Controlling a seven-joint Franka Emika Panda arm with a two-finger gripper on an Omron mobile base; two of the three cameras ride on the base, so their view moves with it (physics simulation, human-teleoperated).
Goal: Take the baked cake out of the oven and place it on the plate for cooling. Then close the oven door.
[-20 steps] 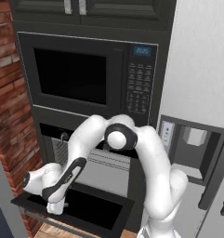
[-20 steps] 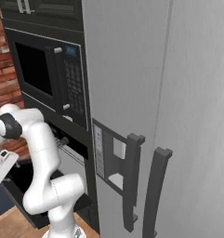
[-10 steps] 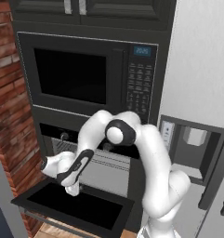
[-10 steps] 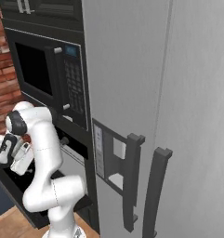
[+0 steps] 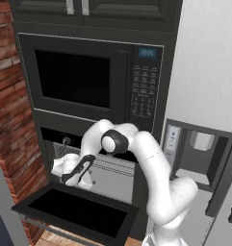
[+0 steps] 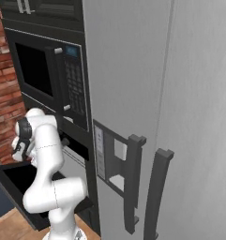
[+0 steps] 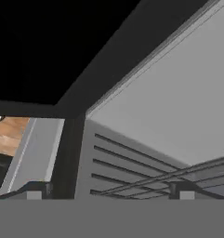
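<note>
Your fingers [image 7: 106, 189] stand spread wide with nothing between them; in the hand view one dark tip [image 7: 33, 188] rises at lower left and the other at lower right. Just past them lie the thin wires of the oven rack [image 7: 150, 179], running across the grey ribbed side wall (the view is rolled, so its edges are not the room's). Above the tips a dark frame edge crosses at a slant, with black beyond it.

From the left base view, your hand [image 5: 73, 172] sits at the mouth of the oven [image 5: 96, 166], low on its left side, above the door [image 5: 76, 211]. The door hangs fully dropped, flat and black, its inner face turned up. The arm [image 5: 136, 158] bends from the lower right and reaches left across the oven's opening.

The cake cannot be made out from here; the arm covers much of the cavity.

Above the oven sits the black microwave [image 5: 88, 77] with its keypad. To the right stands the grey fridge [image 6: 170, 117], and brick wall [image 5: 11, 120] lies to the left.
</note>
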